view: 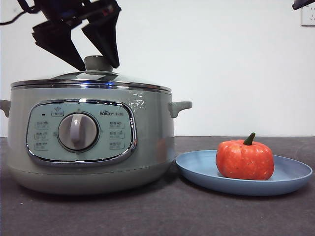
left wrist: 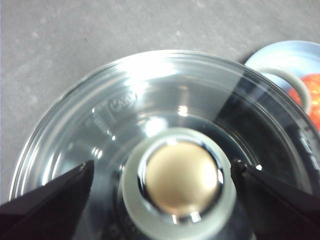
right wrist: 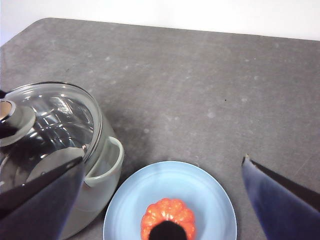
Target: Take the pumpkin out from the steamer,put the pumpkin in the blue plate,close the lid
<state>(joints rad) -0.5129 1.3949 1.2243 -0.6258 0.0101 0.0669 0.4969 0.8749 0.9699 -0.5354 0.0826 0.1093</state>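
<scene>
Steamer [view: 91, 142] lidded, left gripper [view: 93, 61] spread astride lid [view: 91, 78] knob, right gripper [right wrist: 160, 200] spread.

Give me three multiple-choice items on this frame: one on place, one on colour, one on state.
1. Where is the pumpkin?
A. In the steamer
B. On the plate
C. On the bare table

2. What colour is the plate?
A. Blue
B. White
C. Green

3. How do the left gripper's jaws stand at the lid's knob?
A. Shut on it
B. Open on either side of it
C. Far off

Key: B, it sits on the plate beside the steamer; A, light blue; B, the left wrist view shows gaps both sides.
</scene>
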